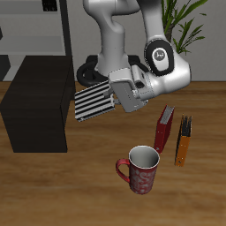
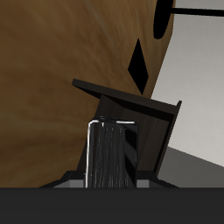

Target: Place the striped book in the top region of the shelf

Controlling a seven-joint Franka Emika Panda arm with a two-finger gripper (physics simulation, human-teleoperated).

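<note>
The striped book point(image 1: 93, 102), with narrow black-and-white stripes, hangs in the air, tilted, and my gripper point(image 1: 115, 94) is shut on one end of it. It floats just beside the shelf point(image 1: 35, 101), a low black-brown box with a flat top, at about the height of that top. In the wrist view the striped book point(image 2: 111, 154) sticks out from between the jaws of my gripper point(image 2: 111, 179) toward a corner of the shelf point(image 2: 149, 118). The fingertips themselves show on either side of the book.
A red book point(image 1: 164, 128) and an orange book point(image 1: 184, 139) stand upright on the wooden table point(image 1: 79, 190). A red patterned mug point(image 1: 141, 169) stands nearer the front edge. A tall pale grey rack point(image 1: 44, 26) and a plant point(image 1: 190, 22) are at the back.
</note>
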